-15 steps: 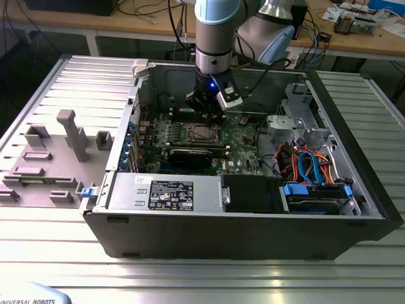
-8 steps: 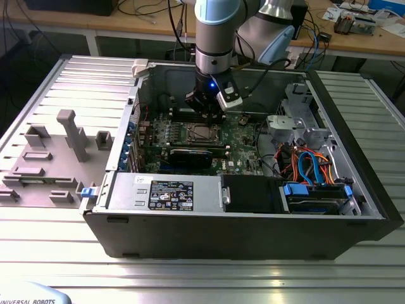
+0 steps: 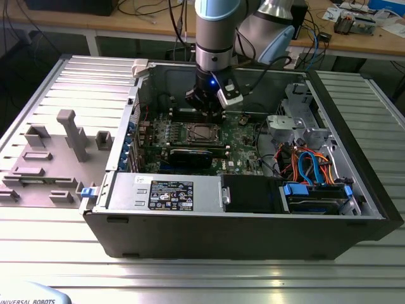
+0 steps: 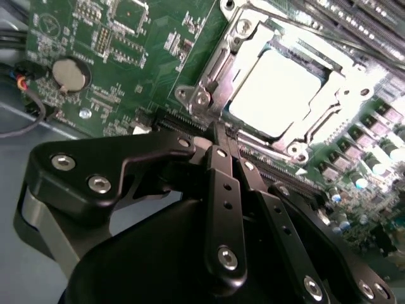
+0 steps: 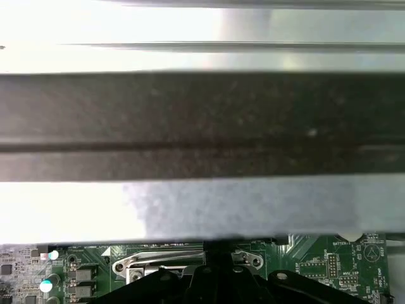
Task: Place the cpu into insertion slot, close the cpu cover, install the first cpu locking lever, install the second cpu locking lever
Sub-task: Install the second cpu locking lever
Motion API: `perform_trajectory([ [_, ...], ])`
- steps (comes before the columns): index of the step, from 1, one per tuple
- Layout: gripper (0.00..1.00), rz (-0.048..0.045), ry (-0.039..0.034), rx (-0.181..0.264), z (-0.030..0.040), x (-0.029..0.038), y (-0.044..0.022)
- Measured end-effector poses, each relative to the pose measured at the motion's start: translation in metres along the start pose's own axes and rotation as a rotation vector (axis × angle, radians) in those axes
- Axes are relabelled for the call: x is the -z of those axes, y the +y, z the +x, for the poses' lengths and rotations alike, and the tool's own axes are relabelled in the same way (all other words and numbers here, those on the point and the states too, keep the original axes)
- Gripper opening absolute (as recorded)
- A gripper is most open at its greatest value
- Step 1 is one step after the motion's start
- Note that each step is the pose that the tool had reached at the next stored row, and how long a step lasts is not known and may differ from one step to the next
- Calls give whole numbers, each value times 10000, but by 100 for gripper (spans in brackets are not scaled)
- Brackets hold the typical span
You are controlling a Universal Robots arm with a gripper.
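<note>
The cpu (image 4: 278, 88) lies flat in the insertion slot (image 3: 201, 133), its bright silver top showing through the cut-out. The cpu cover (image 4: 345, 95) lies down over it as a silver frame. In the second wrist view my gripper (image 4: 218, 130) is shut, its black fingers pressed together with nothing between them. The tips sit just off the socket's corner bracket (image 4: 196, 98). In the exterior view the gripper (image 3: 207, 116) hangs inside the open computer case, just behind the socket. In the first wrist view the gripper (image 5: 215, 253) stands against the cover's edge (image 5: 158, 261). I can make out a locking lever.
A black graphics card (image 3: 190, 155) lies in front of the socket and memory slots (image 4: 354, 25) run beside it. A coin battery (image 4: 69, 73) sits on the board. The case wall (image 5: 202, 120) is close behind. A drive cage with blue cables (image 3: 310, 171) fills the exterior view's right.
</note>
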State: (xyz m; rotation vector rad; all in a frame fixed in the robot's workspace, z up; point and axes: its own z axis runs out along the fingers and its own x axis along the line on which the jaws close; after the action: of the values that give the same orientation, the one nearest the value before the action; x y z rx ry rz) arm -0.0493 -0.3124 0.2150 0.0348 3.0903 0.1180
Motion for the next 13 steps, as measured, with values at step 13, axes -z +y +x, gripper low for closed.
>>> perform_trajectory([
  [13, 11, -1, -1, 0, -2, 17, -65],
])
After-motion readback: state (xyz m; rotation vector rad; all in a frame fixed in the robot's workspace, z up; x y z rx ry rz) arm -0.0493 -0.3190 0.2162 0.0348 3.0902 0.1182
